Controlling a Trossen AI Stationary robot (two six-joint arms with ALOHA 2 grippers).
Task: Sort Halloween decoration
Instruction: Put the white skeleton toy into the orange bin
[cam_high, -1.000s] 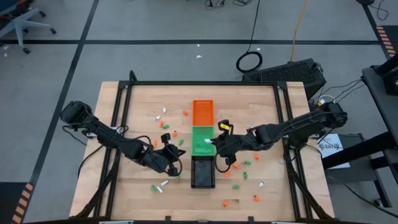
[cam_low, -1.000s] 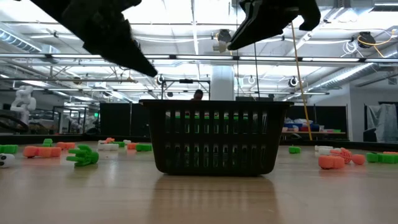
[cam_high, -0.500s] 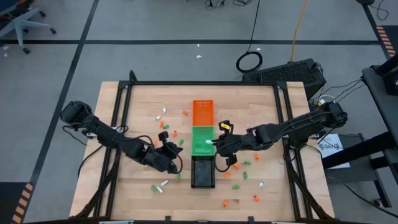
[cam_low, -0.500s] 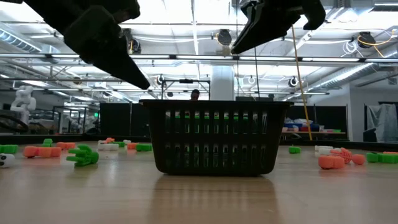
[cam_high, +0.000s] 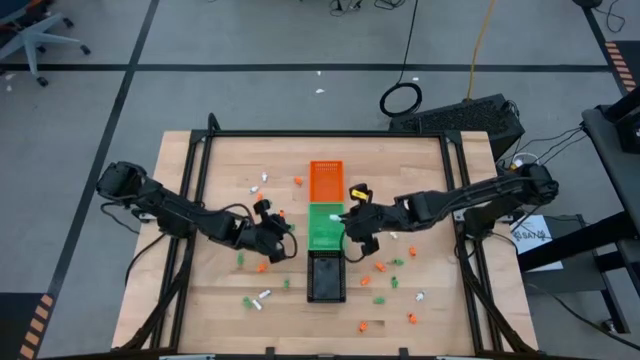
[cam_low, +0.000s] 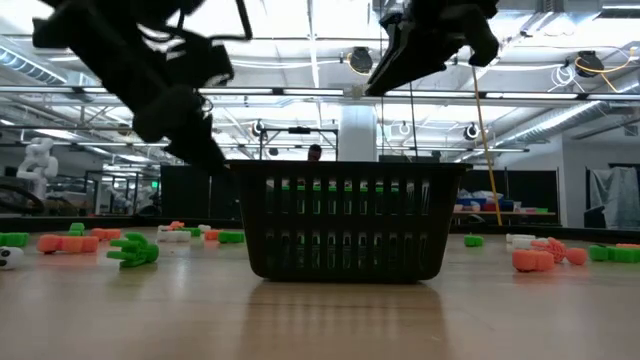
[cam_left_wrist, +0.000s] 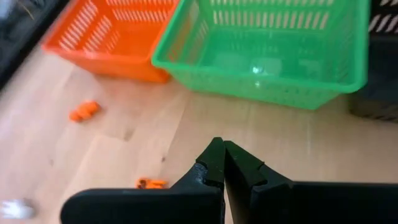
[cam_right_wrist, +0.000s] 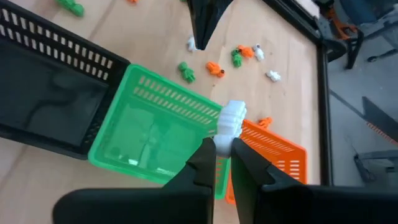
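Observation:
Three small trays stand in a row at mid-table: orange farthest, green in the middle, black nearest. Tiny orange, green and white trinkets lie scattered on the wood on both sides. My right gripper hovers over the green tray's far end, shut on a white trinket. My left gripper is shut with nothing in it, low over the wood just left of the green tray and pointing at it. My right gripper pinches the white trinket's lower end between its two fingertips. The rest of the piece sticks out beyond the tips. The fingers slant down from the table's right side. The trinket is lifted clear, above the green tray's rim next to the orange tray.
The black tray fills the middle of the low view, with trinkets lying to both sides of it. Nothing lies inside the green tray. Dark rails run along the table's left and right sides.
My left gripper has moved toward the far edge and the green tray, sinking lower, and has stayed shut. My right gripper has shifted a little toward the far edge with the white trinket still between its tips.

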